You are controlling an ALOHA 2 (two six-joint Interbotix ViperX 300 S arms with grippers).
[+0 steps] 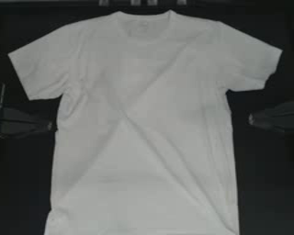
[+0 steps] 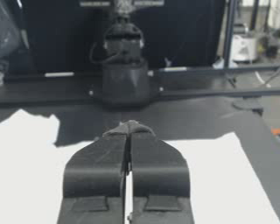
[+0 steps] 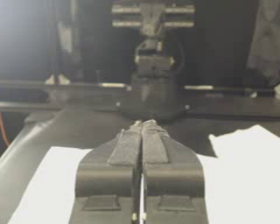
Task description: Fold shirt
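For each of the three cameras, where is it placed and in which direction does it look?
Top: above the table, looking straight down at the flat shirt; left gripper and right gripper show at its sides.
Left wrist: on the left arm, looking across the shirt; own shut jaws show, right arm beyond.
Right wrist: on the right arm, looking across the shirt; own shut jaws show, left arm beyond.
Shared: all views show the shirt; each wrist view shows the opposite arm.

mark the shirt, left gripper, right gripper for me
Plain white short-sleeved cloth T-shirt [image 1: 143,137]: top view, flat on the dark table, point on chest cloth.
Left gripper, dark two-jaw [image 1: 51,125]: top view, point at its closed tips beside the shirt's edge.
Right gripper, dark two-jaw [image 1: 251,120]: top view, point at its closed tips.
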